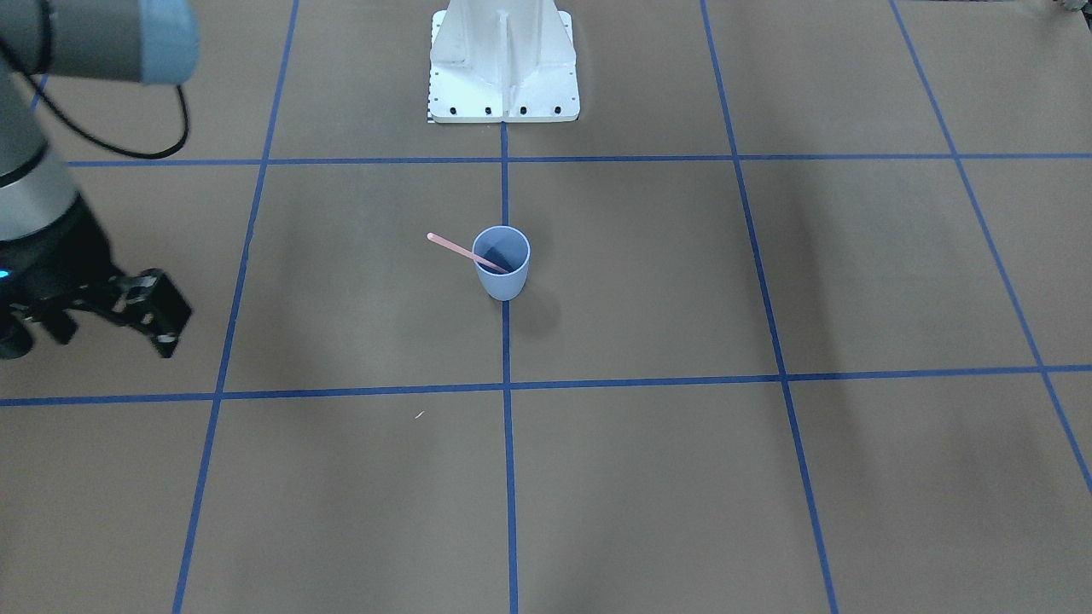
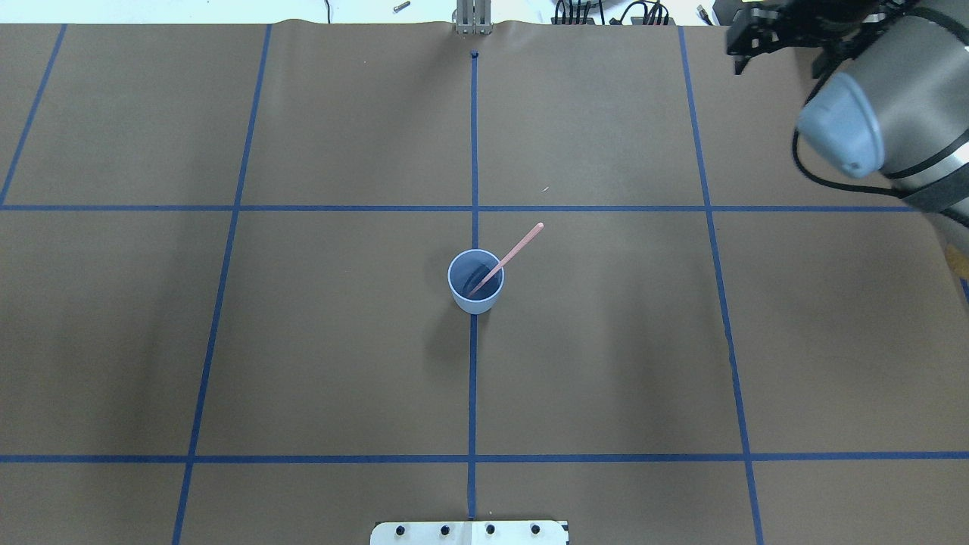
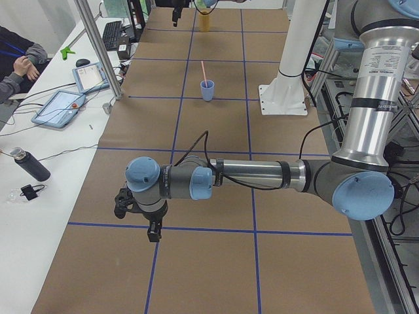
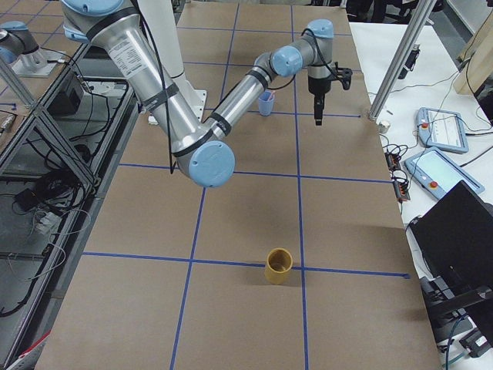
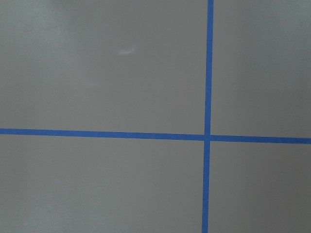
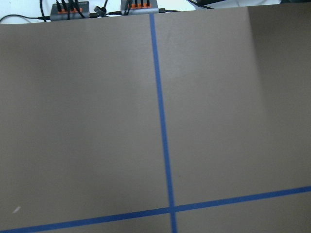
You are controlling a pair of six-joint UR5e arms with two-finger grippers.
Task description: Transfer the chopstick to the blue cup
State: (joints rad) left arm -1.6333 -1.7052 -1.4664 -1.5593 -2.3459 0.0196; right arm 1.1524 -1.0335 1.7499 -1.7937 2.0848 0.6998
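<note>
The blue cup (image 1: pixel 505 277) (image 2: pixel 476 299) stands upright at the table's middle, on the centre tape line. One pale-pink chopstick (image 1: pixel 456 248) (image 2: pixel 521 244) leans inside it, its upper end sticking out over the rim toward the robot's right. My right gripper (image 1: pixel 173 333) (image 2: pixel 746 47) hangs far off to the robot's right near the table's far edge, looks open and holds nothing. Only the exterior left view shows my left gripper (image 3: pixel 139 221); it hovers low over the near table end, and whether it is open or shut I cannot tell.
A yellow cup (image 4: pixel 279 266) (image 3: pixel 205 23) stands at the table's right end. The white robot base (image 1: pixel 503 64) is behind the blue cup. A person (image 3: pixel 16 65), tablets (image 3: pixel 62 108) and a dark bottle (image 3: pixel 29 165) are on the side bench.
</note>
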